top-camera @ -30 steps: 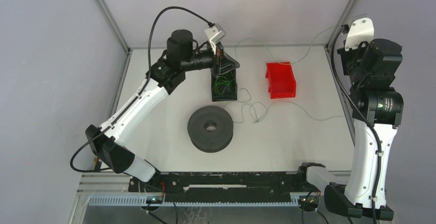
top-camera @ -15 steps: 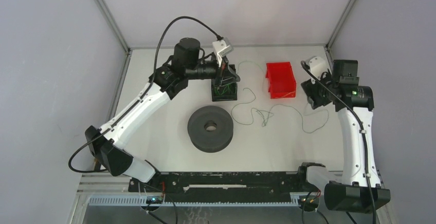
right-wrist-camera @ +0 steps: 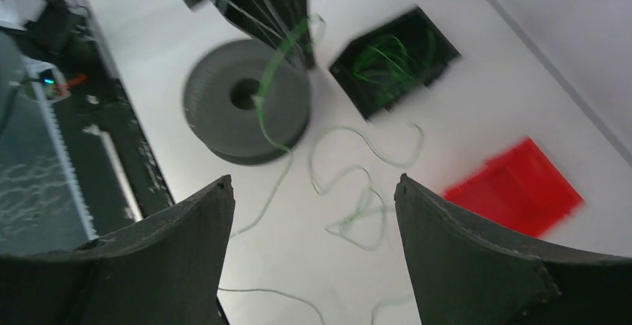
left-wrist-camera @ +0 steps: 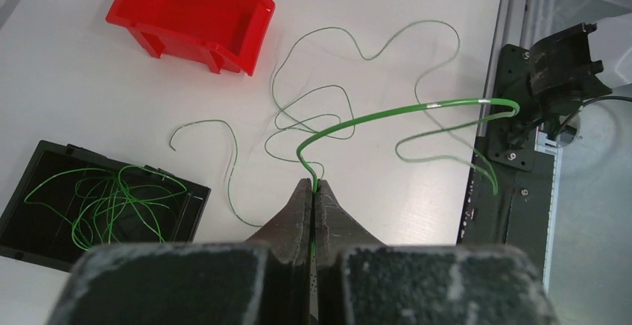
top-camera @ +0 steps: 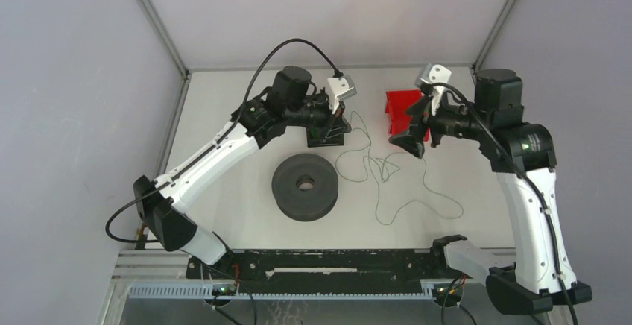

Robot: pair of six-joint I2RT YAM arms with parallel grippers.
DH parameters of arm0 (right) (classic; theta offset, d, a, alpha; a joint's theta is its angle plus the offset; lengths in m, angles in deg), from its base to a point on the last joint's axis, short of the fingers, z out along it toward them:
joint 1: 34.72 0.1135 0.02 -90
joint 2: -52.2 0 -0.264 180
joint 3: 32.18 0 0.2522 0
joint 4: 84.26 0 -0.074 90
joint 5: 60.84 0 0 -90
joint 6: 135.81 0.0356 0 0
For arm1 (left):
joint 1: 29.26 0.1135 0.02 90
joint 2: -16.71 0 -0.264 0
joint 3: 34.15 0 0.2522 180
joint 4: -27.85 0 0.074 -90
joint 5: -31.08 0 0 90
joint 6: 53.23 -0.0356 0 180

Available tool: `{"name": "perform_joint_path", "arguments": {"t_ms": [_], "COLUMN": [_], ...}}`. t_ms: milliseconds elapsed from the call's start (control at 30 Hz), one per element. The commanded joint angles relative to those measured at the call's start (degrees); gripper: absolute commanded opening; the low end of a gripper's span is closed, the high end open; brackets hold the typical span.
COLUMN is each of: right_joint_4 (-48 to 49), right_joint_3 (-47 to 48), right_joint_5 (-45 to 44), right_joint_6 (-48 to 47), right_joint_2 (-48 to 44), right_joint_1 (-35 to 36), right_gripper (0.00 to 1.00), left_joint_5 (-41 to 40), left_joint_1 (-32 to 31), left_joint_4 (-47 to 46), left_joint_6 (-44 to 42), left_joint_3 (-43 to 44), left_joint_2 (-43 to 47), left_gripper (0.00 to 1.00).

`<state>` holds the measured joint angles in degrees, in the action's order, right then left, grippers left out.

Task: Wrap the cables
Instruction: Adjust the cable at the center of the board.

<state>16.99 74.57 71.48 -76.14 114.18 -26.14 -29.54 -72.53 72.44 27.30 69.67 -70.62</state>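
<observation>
A long thin green cable (top-camera: 376, 167) lies in loose loops on the white table between the black spool (top-camera: 304, 185) and the red bin (top-camera: 406, 109). One end of that cable (left-wrist-camera: 387, 116) rises in an arc into my left gripper (left-wrist-camera: 313, 185), which is shut on it, hovering just right of the black box (left-wrist-camera: 97, 206). The box holds several more green cables (left-wrist-camera: 112, 198). My right gripper (right-wrist-camera: 314, 183) hangs open above the loops (right-wrist-camera: 350, 191), in front of the red bin (right-wrist-camera: 522, 187), with nothing between its fingers. In the top view it (top-camera: 410, 142) sits just in front of the bin.
The grey-black spool (right-wrist-camera: 246, 101) lies flat near the table's middle. The black box (top-camera: 326, 135) stands behind it. A black rail (top-camera: 328, 262) runs along the near edge. Grey walls close in the sides and back.
My right arm has swung from the right wall in over the table and its jaws have opened. The cable has dropped into loops. My left gripper has come down a little, still by the black box.
</observation>
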Motion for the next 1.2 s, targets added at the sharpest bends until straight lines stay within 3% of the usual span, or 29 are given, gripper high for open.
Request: {"name": "perform_joint_path", "arguments": {"t_ms": [0,133,300,667,1167], "right_joint_4": [14.06,26.54,30.26,42.29,43.98], "right_joint_3": [-3.72,-10.15,-10.91,-17.77,-18.20], "right_joint_5": [7.60,5.48,3.87,5.77,6.69], "right_joint_6": [12.05,20.11,23.13,34.37,35.95], "right_joint_2": [2.85,2.94,6.00,5.46,7.12], "right_joint_1": [5.34,8.96,13.25,13.61,15.10], "right_gripper": [0.86,0.84,0.82,0.76,0.57], "left_joint_5": [-2.98,-3.98,-4.44,-7.06,-8.26], "left_joint_1": [-0.58,-0.68,-1.07,-1.21,-1.82], "left_joint_4": [-1.45,-2.77,-3.01,-3.58,-3.61], "left_joint_6": [1.60,3.08,3.61,6.84,7.37], "left_joint_3": [1.81,0.63,0.53,0.71,1.17], "left_joint_2": [-0.47,-0.36,-0.45,-1.33,-1.37], "left_gripper": [0.00,0.00,0.00,0.00,0.00]}}
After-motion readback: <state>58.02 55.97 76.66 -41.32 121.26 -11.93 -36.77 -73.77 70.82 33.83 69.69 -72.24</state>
